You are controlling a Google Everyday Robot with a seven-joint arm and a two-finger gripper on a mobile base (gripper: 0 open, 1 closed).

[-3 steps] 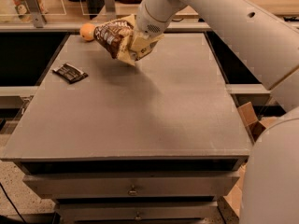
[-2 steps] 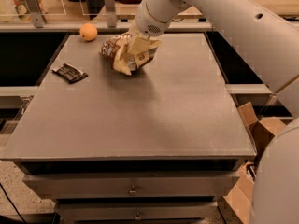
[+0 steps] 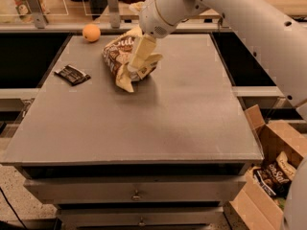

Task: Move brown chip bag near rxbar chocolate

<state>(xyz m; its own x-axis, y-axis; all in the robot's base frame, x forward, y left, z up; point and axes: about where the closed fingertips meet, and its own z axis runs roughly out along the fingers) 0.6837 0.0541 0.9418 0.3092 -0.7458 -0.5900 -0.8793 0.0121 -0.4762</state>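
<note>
**Bag down on the counter, bar close by**

Over the last second I brought the brown chip bag [image 3: 117, 56] down and forward from the back edge. It is now clear of the orange [image 3: 91, 32], which it half hid a second ago. Its lower corner appears to touch the counter [image 3: 158, 128], left of centre toward the back. The tool [image 3: 141, 66] sits over the bag's right side, fingers fully open; bag released. The rxbar chocolate [image 3: 72, 74] lies flat to the left, unmoved, near the bag with bare counter between them. Judgement: transport mostly done. A short shift left, or leaving it here, would likely count as near.
</note>
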